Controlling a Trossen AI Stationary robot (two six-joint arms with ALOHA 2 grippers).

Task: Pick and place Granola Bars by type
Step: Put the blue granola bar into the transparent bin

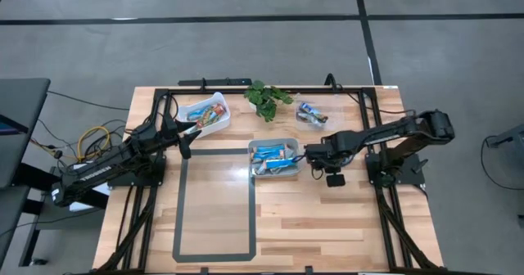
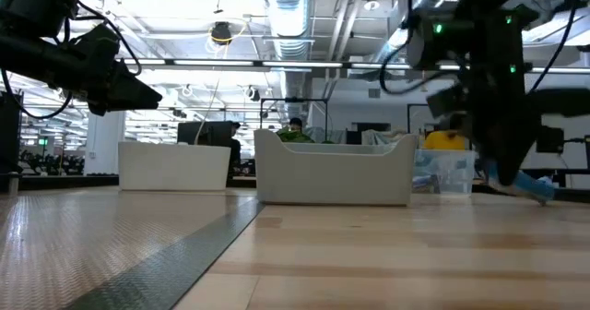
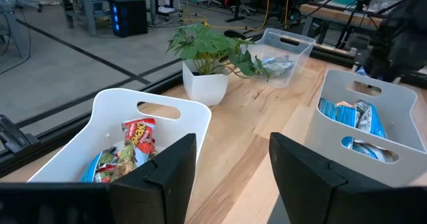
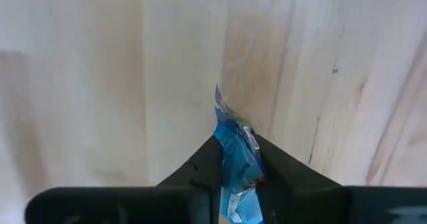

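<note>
A white bin (image 1: 209, 114) holds red and multicoloured granola bars (image 3: 137, 143). A second white bin (image 1: 274, 159) holds blue bars (image 3: 353, 117). A clear bin (image 1: 311, 114) holds a few more bars. My left gripper (image 1: 187, 140) hovers open beside the first bin, touching nothing; its fingers (image 3: 167, 177) frame the table between the two white bins. My right gripper (image 1: 315, 154) stands just right of the blue-bar bin, pointing down, shut on a blue bar (image 4: 235, 154). My right gripper pinches one blue bar between its two fingers (image 4: 277, 167), from above, pointing down at the table. The wrapper's crimped end (image 4: 223, 114) sticks out past the fingertips. In the low view the bar (image 2: 530, 186) hangs under the gripper, just over the wood.
A green plant in a white pot (image 3: 208, 64) stands at the far edge between the bins. A grey tape rectangle (image 1: 214, 203) marks bare wood on the near half of the table. Cables (image 1: 94, 140) lie off the left edge.
</note>
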